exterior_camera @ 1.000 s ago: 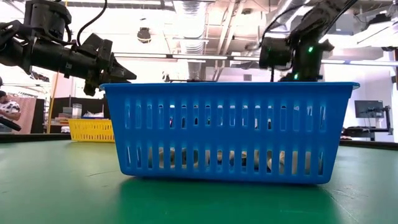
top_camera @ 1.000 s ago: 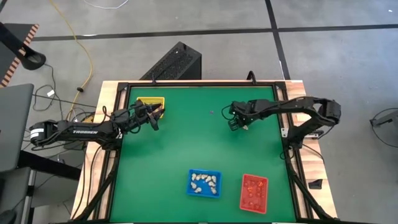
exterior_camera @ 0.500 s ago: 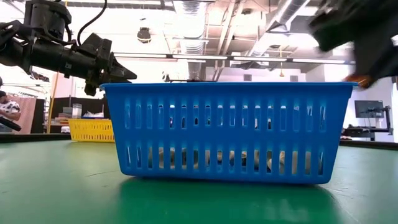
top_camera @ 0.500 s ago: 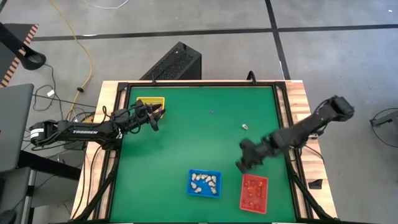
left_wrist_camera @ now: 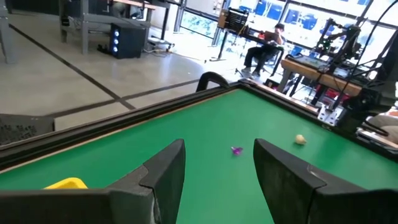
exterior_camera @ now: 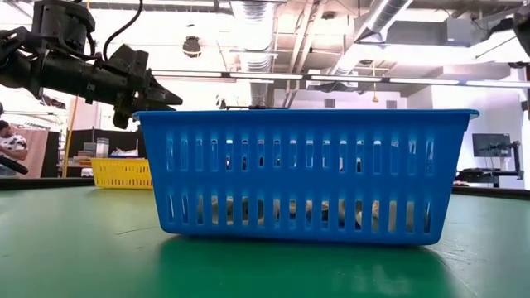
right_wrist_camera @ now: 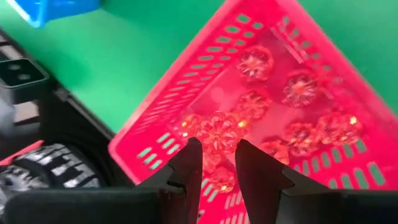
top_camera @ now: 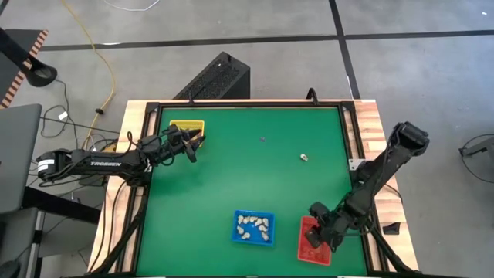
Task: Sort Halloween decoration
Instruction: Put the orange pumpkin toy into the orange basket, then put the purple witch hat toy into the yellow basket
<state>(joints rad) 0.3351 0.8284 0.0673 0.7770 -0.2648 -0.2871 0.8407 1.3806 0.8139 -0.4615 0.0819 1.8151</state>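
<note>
Orange-red trinket (right_wrist_camera: 219, 132) — your right gripper (right_wrist_camera: 217, 163) is pinching it over the red tray (top_camera: 305, 224) for dropping | left gripper (left_wrist_camera: 217, 171) is idling agape by the yellow tray (top_camera: 187, 125)

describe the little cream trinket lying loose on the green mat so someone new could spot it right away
Start at the green table. In its far right part, beyond the red tray, lies the cream trinket, alone on bare mat. Its other loose neighbour, the purple trinket, is dark and farther left; other whitish pieces sit inside the blue tray.
</note>
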